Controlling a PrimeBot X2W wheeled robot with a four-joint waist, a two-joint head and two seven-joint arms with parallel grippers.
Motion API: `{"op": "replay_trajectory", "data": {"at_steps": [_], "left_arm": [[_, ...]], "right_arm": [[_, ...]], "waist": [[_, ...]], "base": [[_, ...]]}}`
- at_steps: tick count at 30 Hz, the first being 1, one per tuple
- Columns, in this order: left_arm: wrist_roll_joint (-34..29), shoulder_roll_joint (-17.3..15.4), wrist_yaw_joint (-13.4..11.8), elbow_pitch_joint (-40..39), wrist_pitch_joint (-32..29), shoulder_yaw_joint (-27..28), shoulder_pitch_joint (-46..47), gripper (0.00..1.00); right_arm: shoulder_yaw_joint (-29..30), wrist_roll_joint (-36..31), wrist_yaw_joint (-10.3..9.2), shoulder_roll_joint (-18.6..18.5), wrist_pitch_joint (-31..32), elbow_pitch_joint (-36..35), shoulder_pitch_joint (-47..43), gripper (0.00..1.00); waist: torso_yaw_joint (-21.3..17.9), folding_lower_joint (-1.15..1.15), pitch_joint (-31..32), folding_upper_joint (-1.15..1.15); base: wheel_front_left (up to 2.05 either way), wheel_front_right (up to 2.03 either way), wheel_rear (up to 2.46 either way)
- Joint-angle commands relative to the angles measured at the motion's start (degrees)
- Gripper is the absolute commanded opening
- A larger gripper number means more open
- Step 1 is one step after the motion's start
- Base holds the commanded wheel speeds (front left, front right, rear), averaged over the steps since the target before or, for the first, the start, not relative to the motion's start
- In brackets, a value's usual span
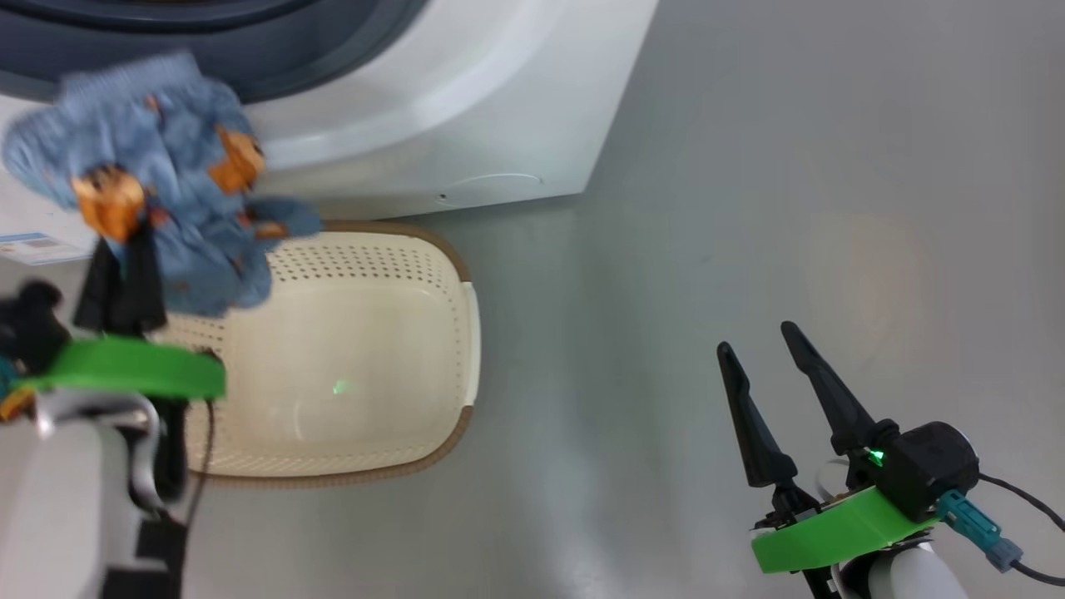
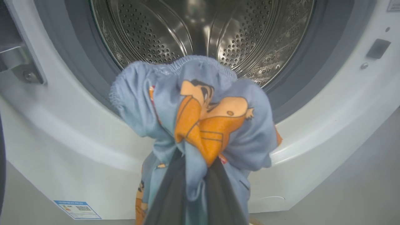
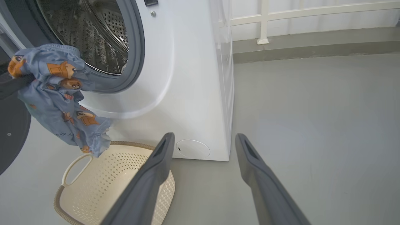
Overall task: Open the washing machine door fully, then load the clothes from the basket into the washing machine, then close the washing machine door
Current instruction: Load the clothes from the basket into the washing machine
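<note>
**Basket** (image 1: 358,333): cream, perforated, brown-rimmed. It is set on the floor (image 1: 749,166) against the foot of the washing machine (image 1: 466,108), directly below the left gripper (image 2: 196,168). Its bottom and walls are seen bare wherever they are not covered by the arm and the hanging cloth. One looped handle (image 3: 76,165) is turned toward the door side.

**Drum** (image 2: 200,28): perforated steel, ringed by the grey gasket (image 2: 72,47). It is placed straight ahead of the left gripper, beyond the cloth. Bare metal is shown over the visible part, and the lower lip is hidden by the bundle.

**Clothes** (image 2: 200,118): light blue, printed with orange-brown cartoon animals. They are pinched between the closed fingers of the left gripper and bunched above the fingertips, in front of the drum mouth. A tail is hung down toward the basket's rim; whether the rim is touched cannot be told.

**Washing machine door** (image 3: 12,125): swung open, to the left of the left gripper. Its black ring is cut by the edge of the right wrist view. The metal hinge (image 2: 18,62) is fixed on the same side.

**Right gripper** (image 1: 755,337): fingers spread wide and empty. It is held over bare floor, well apart from the basket, which is placed ahead and to its left. The round filter cap (image 3: 192,148) is framed between its fingers, low on the machine's corner.

**Sundries**:
- An energy sticker (image 2: 77,209) is stuck low on the machine front, below and left of the left gripper.
- A dark latch slot (image 2: 378,48) is set up and to the right of the left gripper.
- A white railing (image 3: 264,22) is seen far ahead of the right gripper, past the machine.
</note>
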State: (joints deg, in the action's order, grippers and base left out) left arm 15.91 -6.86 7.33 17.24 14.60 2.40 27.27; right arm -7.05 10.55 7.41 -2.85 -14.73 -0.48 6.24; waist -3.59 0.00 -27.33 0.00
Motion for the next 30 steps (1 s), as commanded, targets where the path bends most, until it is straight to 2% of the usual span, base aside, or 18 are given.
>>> {"op": "replay_trajectory", "data": {"at_steps": [1,16,23,30], "left_arm": [[-0.1,-3.1,0.1,0.7,-0.2,1.5,3.6,0.0],[-2.0,-11.7,0.1,16.2,-8.0,-1.7,28.1,0.0],[-2.8,-13.6,0.1,23.4,-11.2,-3.6,37.9,0.0],[-3.8,-14.4,0.0,28.3,-14.6,-5.6,47.9,0.0]], "right_arm": [[-2.1,0.1,0.08,0.0,-0.3,-0.8,0.7,1.0],[-5.6,1.9,0.08,0.0,-0.3,0.5,2.5,1.0],[-6.1,2.6,0.08,0.0,-0.3,0.1,2.6,1.0],[-5.8,3.1,0.08,0.0,-0.3,-1.2,2.0,1.0]], "waist": [[-1.8,0.0,-1.1,0.0],[-7.6,0.0,-3.5,0.0],[-9.4,0.0,-6.5,0.0],[-9.6,0.0,-12.7,0.0]], "base": [[0.0,0.0,0.0],[0.0,0.0,0.0],[0.0,0.0,0.0],[0.0,0.0,0.0]]}}
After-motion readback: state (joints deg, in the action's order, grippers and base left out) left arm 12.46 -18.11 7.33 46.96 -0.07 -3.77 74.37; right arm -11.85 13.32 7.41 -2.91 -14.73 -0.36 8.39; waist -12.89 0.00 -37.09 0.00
